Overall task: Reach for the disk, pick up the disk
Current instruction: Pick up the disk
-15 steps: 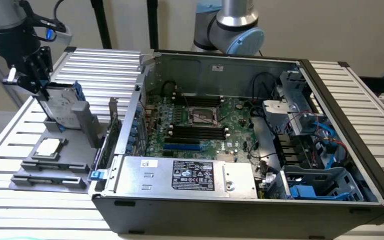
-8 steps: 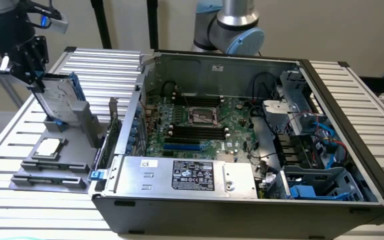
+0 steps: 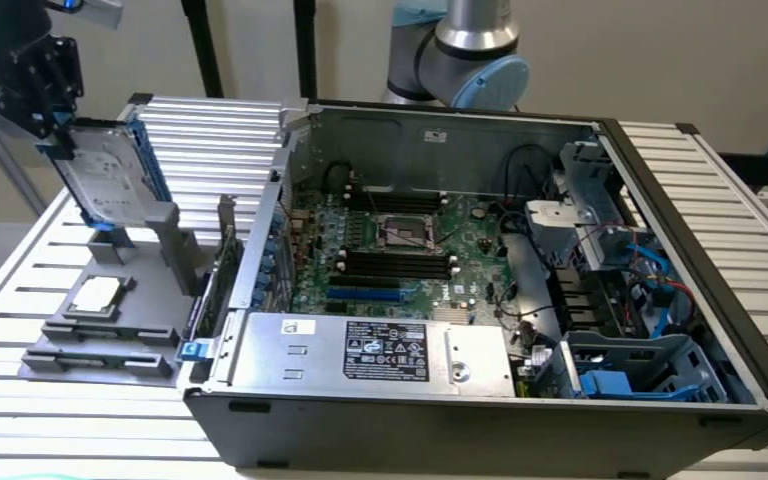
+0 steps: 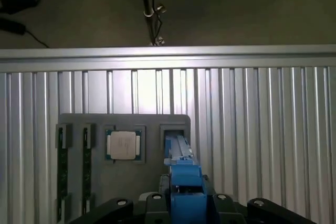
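At the exterior view's left, the black gripper (image 3: 55, 122) pinches the top of the disk (image 3: 111, 180), a flat silver-grey metal hard drive framed in blue plastic, tilted at its grey plastic holder (image 3: 157, 228). The danger here is that the tilt snags the bracket on the slot wall and wrenches the disk loose.

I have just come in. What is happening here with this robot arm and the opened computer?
The arm's pincer is closed on the top edge of the disk, a hard drive in a blue bracket. The disk stands tilted, with its lower end at a slot of the grey holder, beside a processor chip. The open computer case lies on the exterior view's right, on the slatted table.
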`<state>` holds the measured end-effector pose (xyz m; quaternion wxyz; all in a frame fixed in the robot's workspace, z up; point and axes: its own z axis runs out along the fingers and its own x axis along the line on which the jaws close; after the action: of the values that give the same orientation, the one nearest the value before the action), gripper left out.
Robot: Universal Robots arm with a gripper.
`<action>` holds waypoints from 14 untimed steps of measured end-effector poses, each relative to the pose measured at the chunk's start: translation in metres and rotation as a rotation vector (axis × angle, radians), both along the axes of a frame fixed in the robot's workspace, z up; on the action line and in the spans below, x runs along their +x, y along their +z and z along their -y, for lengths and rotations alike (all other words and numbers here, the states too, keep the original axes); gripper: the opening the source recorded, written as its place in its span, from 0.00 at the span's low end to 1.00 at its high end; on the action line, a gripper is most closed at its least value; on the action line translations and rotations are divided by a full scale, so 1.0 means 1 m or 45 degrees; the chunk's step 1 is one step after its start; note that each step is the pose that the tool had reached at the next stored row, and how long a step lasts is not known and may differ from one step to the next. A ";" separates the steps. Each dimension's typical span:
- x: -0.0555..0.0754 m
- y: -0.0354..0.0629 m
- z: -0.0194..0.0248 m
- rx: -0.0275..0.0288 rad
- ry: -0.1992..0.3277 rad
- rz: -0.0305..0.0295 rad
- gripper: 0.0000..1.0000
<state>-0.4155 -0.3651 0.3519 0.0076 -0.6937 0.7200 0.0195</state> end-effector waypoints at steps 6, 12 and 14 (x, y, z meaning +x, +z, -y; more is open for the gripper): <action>0.005 0.0273 0.0001 -0.0001 0.000 -0.0018 0.32; 0.022 0.0544 0.0012 -0.0001 0.000 -0.0092 0.32; 0.029 0.0637 0.0018 0.0001 0.001 -0.0125 0.32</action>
<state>-0.3866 -0.3669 0.4156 0.0040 -0.6938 0.7198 0.0229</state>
